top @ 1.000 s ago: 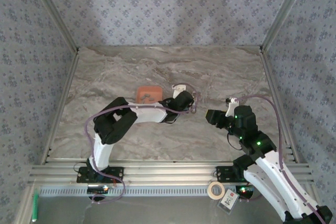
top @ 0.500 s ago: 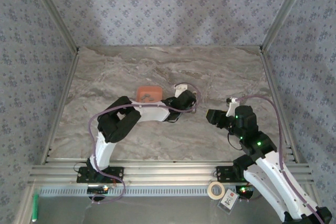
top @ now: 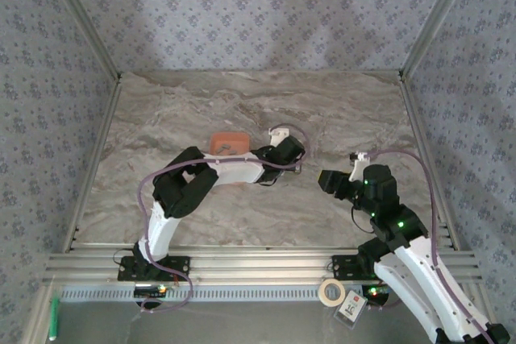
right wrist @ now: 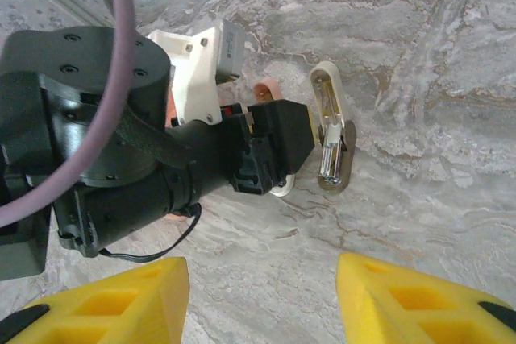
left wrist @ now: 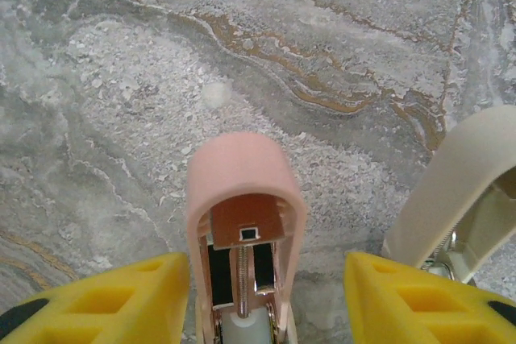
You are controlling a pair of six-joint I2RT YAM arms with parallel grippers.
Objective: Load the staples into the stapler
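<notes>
The marble table (top: 201, 102) is the biggest thing here. The left gripper (left wrist: 264, 270) is spread open around the pink stapler (left wrist: 242, 175) near the middle of the table. The stapler's flipped open, with a second, cream stapler off to one side. The right gripper (right wrist: 260, 267) hangs near it, fingers apart. The orange tray (top: 228, 142) sits just past the left arm (top: 234, 171), with the staples (top: 226, 149) as tiny dark specks in it.
</notes>
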